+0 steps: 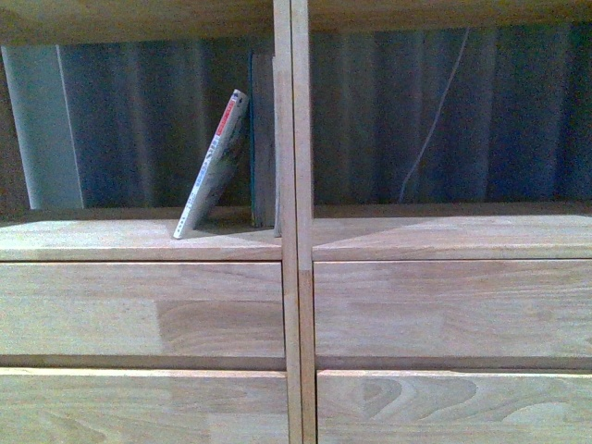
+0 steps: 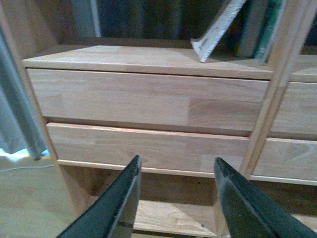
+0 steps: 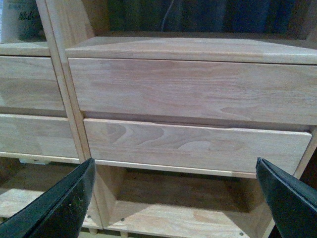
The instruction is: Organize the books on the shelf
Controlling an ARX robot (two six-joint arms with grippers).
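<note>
The light wood shelf [image 1: 139,239] fills the front view, split by a central vertical divider [image 1: 294,222]. In its left compartment a thin pale paperback [image 1: 213,166] with a red-marked spine leans to the right against a taller teal book [image 1: 262,139] that stands upright by the divider. Neither arm shows in the front view. My left gripper [image 2: 176,166] is open and empty, hanging low in front of the left drawers [image 2: 148,99], with the leaning paperback [image 2: 218,29] above and beyond it. My right gripper [image 3: 176,168] is wide open and empty before the right drawers [image 3: 193,89].
Dark pleated curtains [image 1: 444,111] hang behind the open compartments, and a thin pale cord [image 1: 435,120] runs down behind the right one. A pale panel [image 1: 42,129] stands at the far left. Open lower compartments [image 3: 178,198] lie under the drawers. A grey curtain [image 2: 15,119] hangs left of the shelf.
</note>
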